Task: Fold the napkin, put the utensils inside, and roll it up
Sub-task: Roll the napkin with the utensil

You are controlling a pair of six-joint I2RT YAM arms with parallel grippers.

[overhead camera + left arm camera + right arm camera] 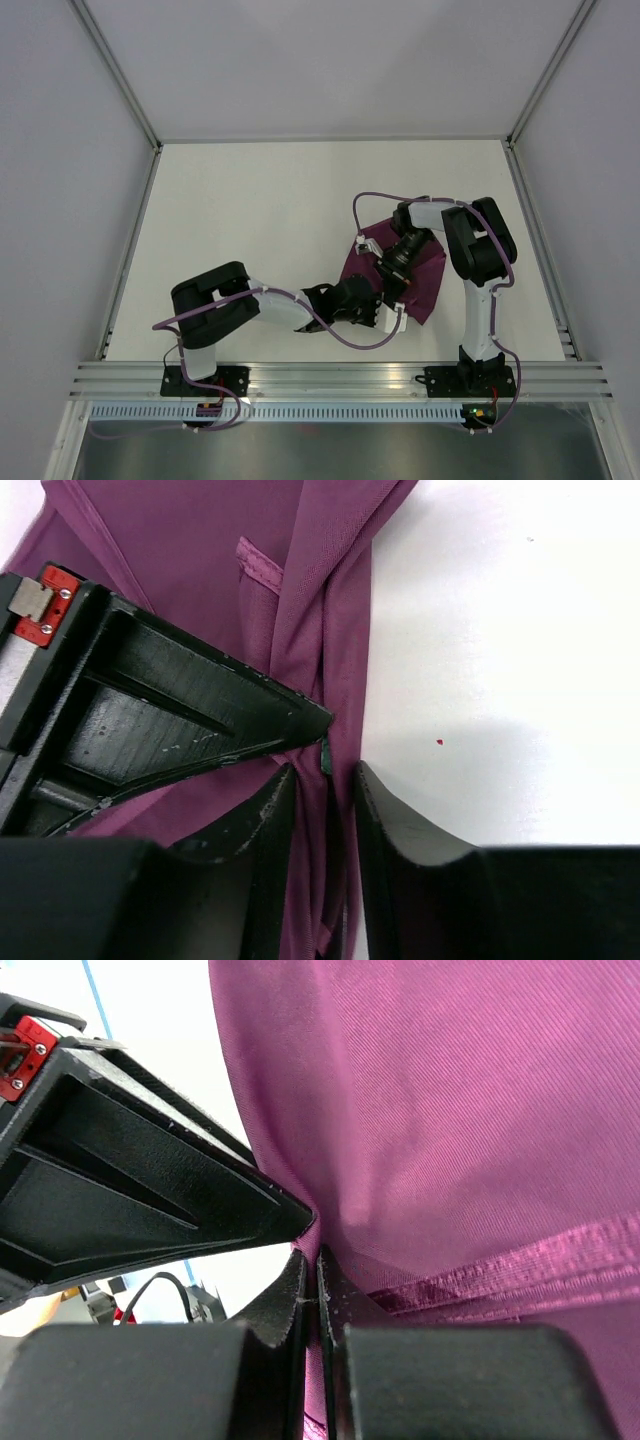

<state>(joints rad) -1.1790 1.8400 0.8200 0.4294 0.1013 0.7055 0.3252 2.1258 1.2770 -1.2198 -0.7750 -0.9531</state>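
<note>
The plum-purple napkin (430, 272) lies bunched and creased at the right of the table, between the two arms. My left gripper (388, 318) is at its near edge; in the left wrist view the left gripper (322, 775) is closing on a gathered fold of the napkin (200, 530). My right gripper (392, 278) is over the middle of the cloth; in the right wrist view the right gripper (312, 1260) is shut on a thin layer of the napkin (450, 1110), whose hem runs beside the fingers. No utensils are in view.
The white table (250, 220) is enclosed by pale walls at the back and both sides. An aluminium rail (330, 378) carrying the arm bases runs along the near edge. Purple cables loop over the arms.
</note>
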